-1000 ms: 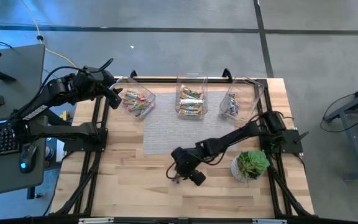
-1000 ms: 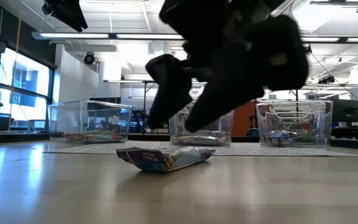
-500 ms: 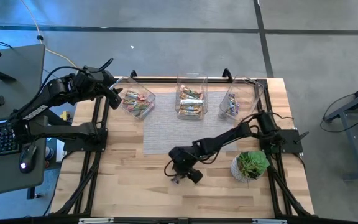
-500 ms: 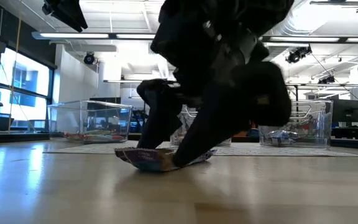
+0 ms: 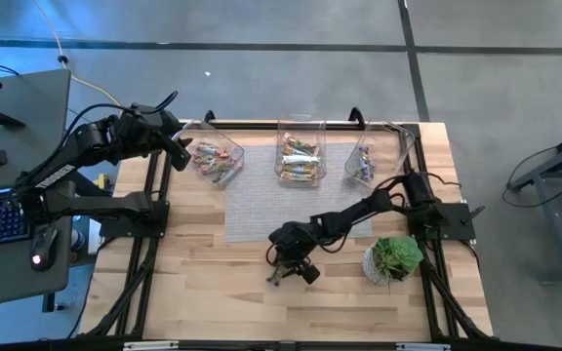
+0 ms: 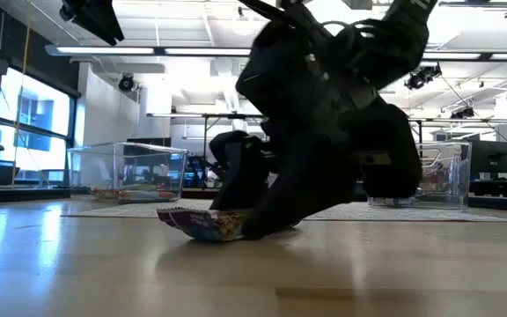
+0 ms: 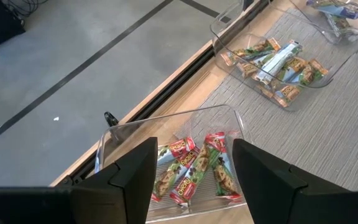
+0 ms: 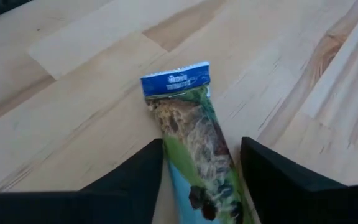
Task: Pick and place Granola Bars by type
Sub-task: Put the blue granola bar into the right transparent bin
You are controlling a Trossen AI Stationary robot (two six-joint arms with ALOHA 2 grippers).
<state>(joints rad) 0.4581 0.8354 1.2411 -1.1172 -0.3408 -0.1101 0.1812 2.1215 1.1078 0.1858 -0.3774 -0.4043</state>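
Sorting was judged nearly complete: three clear bins [image 5: 299, 156] at the table's far edge held bars, and one granola bar [image 8: 191, 149] lay loose on the wood. The right gripper [image 8: 197, 180] straddled it, fingers spread, not yet closed — only its wrist view showed that gap. The left gripper [image 7: 191, 171] hovered open over the left bin.

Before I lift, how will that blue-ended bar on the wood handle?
The granola bar lies flat between the right gripper fingers, so it shouldn't roll. Its glossy wrapper may slip or crinkle. It looks slim, probably light, and could sag beyond the pinch.
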